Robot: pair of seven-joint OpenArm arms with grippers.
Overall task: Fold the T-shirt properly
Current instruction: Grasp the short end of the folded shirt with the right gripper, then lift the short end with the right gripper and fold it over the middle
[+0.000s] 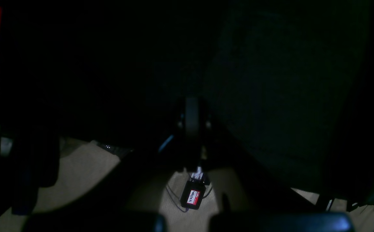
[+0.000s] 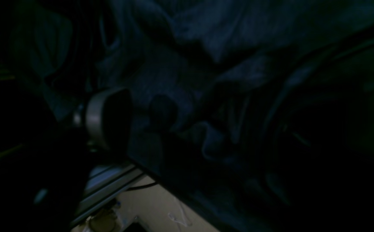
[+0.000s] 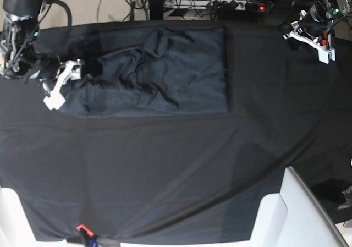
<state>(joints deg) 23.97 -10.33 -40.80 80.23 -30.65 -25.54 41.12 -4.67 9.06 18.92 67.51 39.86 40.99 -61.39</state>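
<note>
The dark charcoal T-shirt [image 3: 159, 73] lies wrinkled on the black table cloth [image 3: 165, 164] at the back left, its right edge straight and its left part bunched. My right gripper [image 3: 61, 81] is at the shirt's left end by the sleeve, jaws apart. The right wrist view is very dark. It shows the gripper [image 2: 135, 112] with one finger [image 2: 108, 119] over folds of the shirt [image 2: 206, 58]. My left gripper [image 3: 309, 44] is at the back right corner, away from the shirt, jaws apart and empty. The left wrist view shows both dark fingers [image 1: 191, 119].
A white object [image 3: 297, 214] stands at the front right corner. A small red clip [image 3: 81, 227] sits at the front edge. Cables and a power strip [image 3: 242, 5] lie on the floor behind the table. A black box with a red label [image 1: 192, 196] lies on the floor.
</note>
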